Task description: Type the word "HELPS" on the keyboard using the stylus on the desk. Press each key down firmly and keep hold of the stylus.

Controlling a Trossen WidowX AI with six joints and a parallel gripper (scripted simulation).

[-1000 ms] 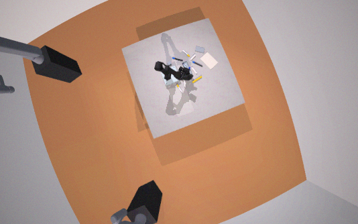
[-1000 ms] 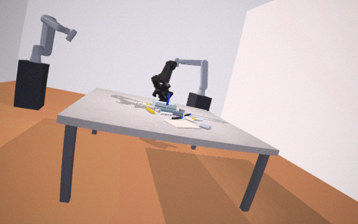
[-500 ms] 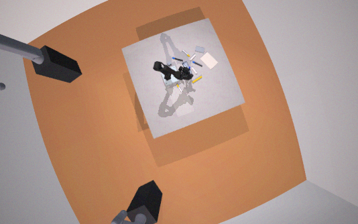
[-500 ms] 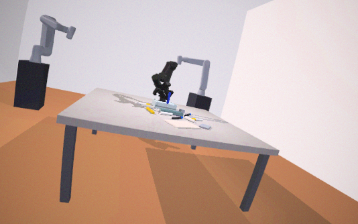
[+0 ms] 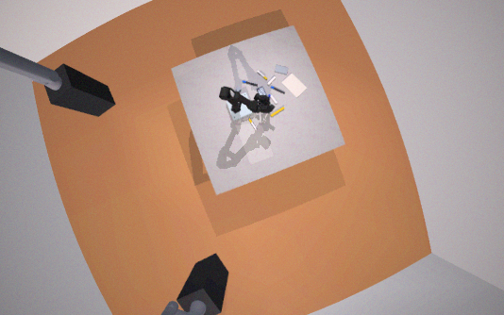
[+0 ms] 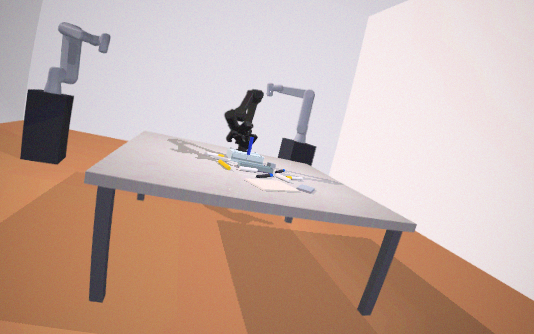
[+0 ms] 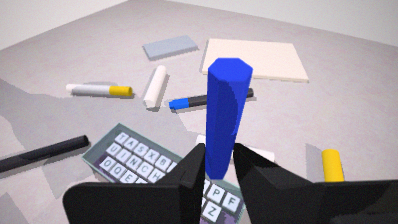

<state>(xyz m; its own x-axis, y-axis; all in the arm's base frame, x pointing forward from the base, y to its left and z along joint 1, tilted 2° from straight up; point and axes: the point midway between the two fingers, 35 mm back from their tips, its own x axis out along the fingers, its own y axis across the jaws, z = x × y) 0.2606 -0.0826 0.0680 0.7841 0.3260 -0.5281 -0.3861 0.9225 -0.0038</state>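
Note:
The keyboard (image 7: 92, 155) (image 5: 261, 90) (image 6: 266, 168) is a small dark green tray of white lettered keys. In the wrist view it lies at a slant at lower left to centre. Rows with T, A, S, X, B and U, I, N, C, H show, and P, F and Z show between the fingers. My gripper (image 7: 218, 149) is shut on the blue stylus (image 7: 226, 107) (image 6: 250, 146), which stands nearly upright between the fingertips over the keyboard. The stylus's lower end shows between the fingers, but I cannot tell whether it touches a key.
A black marker (image 7: 45, 153) lies left of the keyboard. Beyond it lie a white-and-yellow marker (image 7: 95, 90), a white stick (image 7: 155, 86), a blue-tipped black marker (image 7: 197, 102), a grey block (image 7: 170, 47) and a cream pad (image 7: 270, 60). A yellow stick (image 7: 332, 166) lies at right.

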